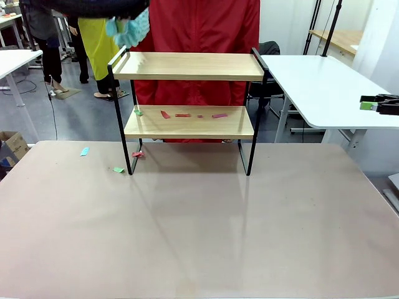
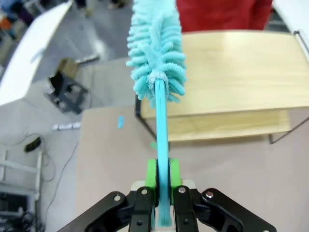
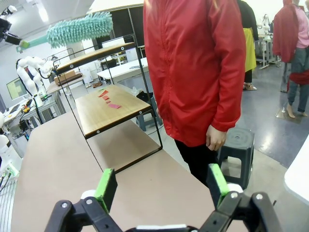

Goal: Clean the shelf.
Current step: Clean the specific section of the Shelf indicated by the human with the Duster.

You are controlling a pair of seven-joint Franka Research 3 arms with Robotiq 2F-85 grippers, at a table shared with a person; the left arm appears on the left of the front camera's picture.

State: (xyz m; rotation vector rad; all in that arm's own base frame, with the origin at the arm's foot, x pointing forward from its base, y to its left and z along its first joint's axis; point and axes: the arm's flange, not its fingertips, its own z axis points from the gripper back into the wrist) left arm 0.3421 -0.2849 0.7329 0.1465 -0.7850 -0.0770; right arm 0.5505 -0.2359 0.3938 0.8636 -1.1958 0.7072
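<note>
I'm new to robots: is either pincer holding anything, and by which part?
The left pincer grips a blue duster by the lower end of its thin handle, the fluffy head pointing away. The right pincer is open and holds nothing.

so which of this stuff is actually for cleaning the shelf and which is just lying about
For the job: shelf; teal duster, clamped in the left tool; red and green scraps on its lower board.
Lying about: cardboard box on the floor; black stool; white side table.
</note>
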